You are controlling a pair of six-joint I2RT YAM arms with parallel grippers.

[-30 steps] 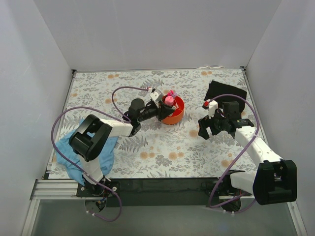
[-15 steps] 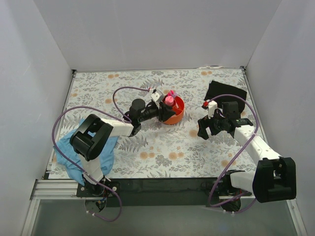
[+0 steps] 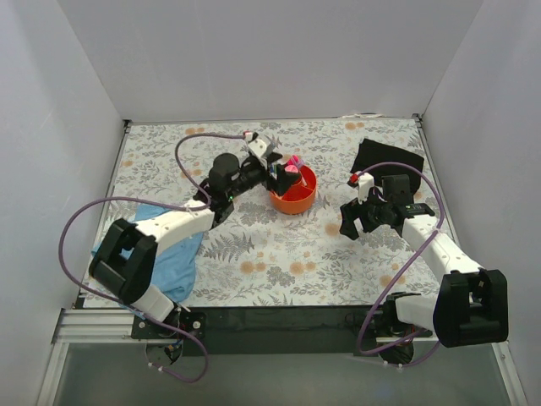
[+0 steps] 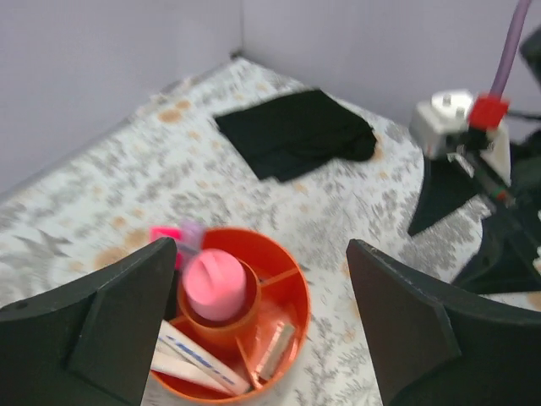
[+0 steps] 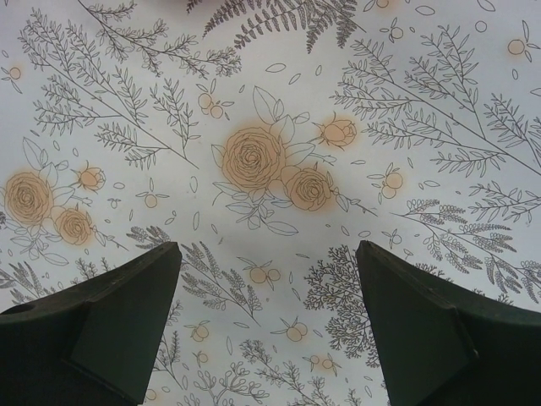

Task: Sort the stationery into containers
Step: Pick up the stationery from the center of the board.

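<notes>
Plainly, white walls (image 3: pixel 270 59) hem a floral table (image 3: pixel 279 254) bearing the organizer (image 3: pixel 296 203).

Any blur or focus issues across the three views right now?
Left wrist: soft throughout, with the orange organizer and black cloth smeared. Right wrist: floral table cover crisp, and the tool fingers are featureless dark silhouettes. Top external: sharp, evenly lit, no glare.

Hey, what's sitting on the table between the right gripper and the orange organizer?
Nothing. In the top view, only bare floral tablecloth lies between the right gripper and the orange organizer.
</notes>
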